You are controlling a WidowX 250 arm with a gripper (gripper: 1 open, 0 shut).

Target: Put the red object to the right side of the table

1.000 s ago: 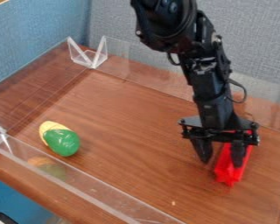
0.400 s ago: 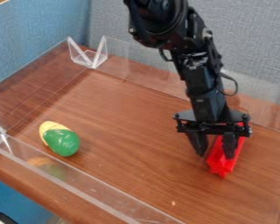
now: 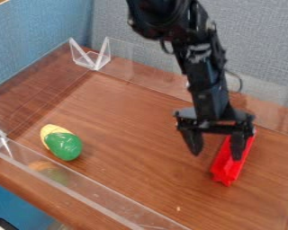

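Observation:
The red object (image 3: 229, 162), a bright red bar, lies on the table (image 3: 134, 117) at the right side, its length running toward the front edge. My gripper (image 3: 215, 145) hangs just above and to the left of the bar's far end, pointing steeply down. Its two dark fingers (image 3: 190, 141) stand spread apart with nothing between them, so the gripper is open. The bar rests free on the wood.
A small green-and-yellow rounded object (image 3: 61, 143) lies near the front left. Low clear acrylic walls (image 3: 111, 202) edge the tabletop, and a clear folded stand (image 3: 89, 56) sits at the back left corner.
The gripper has let go of the red bar, opened wide and risen a little to the left. The bar now lies free on the table.

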